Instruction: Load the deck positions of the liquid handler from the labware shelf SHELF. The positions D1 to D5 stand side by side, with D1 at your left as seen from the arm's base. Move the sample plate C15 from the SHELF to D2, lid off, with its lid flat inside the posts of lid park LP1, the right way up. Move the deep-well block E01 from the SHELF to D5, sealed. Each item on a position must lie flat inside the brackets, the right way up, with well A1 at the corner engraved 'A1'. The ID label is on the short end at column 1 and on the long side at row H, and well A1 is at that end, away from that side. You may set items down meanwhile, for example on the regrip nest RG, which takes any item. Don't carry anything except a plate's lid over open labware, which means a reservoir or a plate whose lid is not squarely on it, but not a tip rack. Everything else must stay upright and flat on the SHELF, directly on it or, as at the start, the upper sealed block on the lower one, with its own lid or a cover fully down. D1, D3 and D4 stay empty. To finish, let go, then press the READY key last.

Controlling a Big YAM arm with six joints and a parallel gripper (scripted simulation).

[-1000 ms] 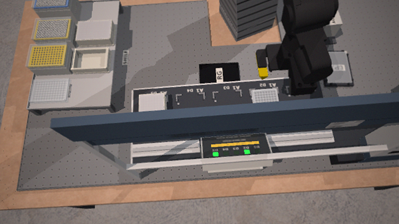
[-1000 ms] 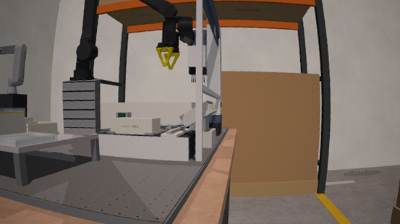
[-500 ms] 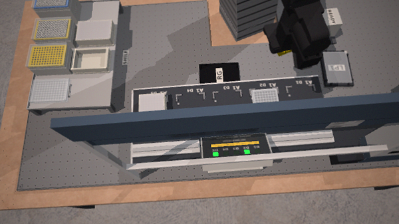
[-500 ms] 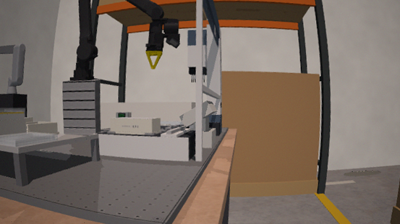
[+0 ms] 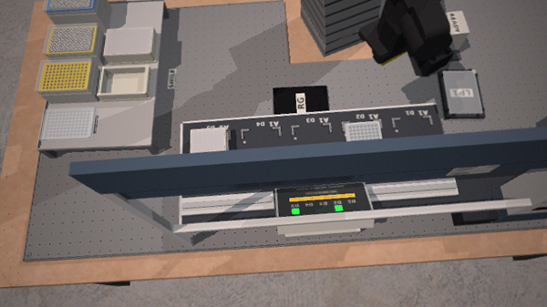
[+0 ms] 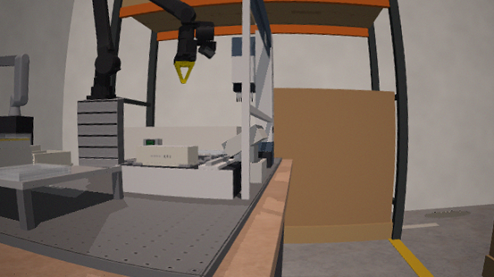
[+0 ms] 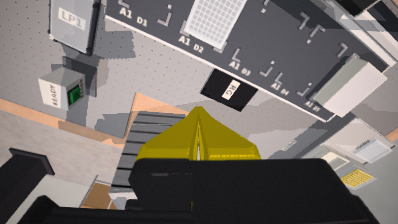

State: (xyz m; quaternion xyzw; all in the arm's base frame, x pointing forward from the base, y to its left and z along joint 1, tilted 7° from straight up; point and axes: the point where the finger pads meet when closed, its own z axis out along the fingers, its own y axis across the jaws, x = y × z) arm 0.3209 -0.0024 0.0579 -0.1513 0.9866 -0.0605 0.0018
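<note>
The sample plate C15 (image 5: 364,130) (image 7: 216,20) lies lid off in position D2 of the dark deck (image 5: 315,136). Its lid (image 5: 462,93) (image 7: 72,22) lies flat in lid park LP1. The sealed deep-well block E01 (image 5: 207,139) (image 7: 350,86) sits in D5. D1, D3 and D4 are bare. My gripper (image 5: 388,62) (image 6: 183,78) (image 7: 198,112) is shut on nothing. It hangs high over the arm's base side of the table, between the regrip nest RG (image 5: 300,101) (image 7: 230,90) and the READY key (image 5: 458,23) (image 7: 62,90).
The SHELF (image 5: 120,121) at the left holds three tip racks (image 5: 65,75), a sealed block (image 5: 129,44), an open reservoir (image 5: 123,82) and a lidded plate (image 5: 68,124). The blue gantry beam (image 5: 301,159) spans in front of the deck. The arm's pedestal (image 5: 337,19) stands behind RG.
</note>
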